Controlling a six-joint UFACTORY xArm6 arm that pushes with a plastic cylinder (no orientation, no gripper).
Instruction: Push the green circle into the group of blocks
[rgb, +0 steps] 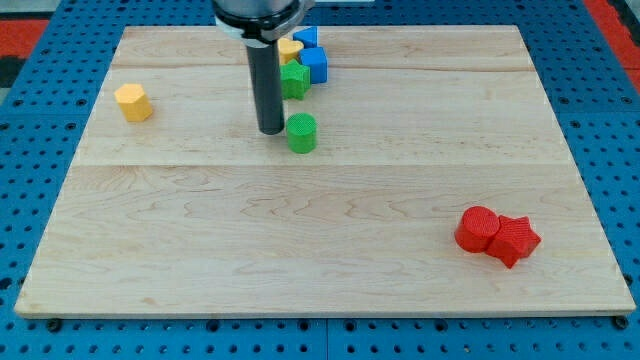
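The green circle (302, 132) is a short green cylinder on the wooden board (320, 240), a little above the board's middle. My tip (271, 131) stands just to its left, close to or touching it. The group of blocks sits above it near the view's top: a green star-like block (294, 80), a blue block (314, 65), a second blue block (306, 38) behind it and a yellow block (289, 49) partly hidden by my rod.
A yellow hexagonal block (133, 102) lies alone at the board's left. A red cylinder (477, 229) and a red star block (514, 240) touch each other at the lower right. Blue pegboard surrounds the board.
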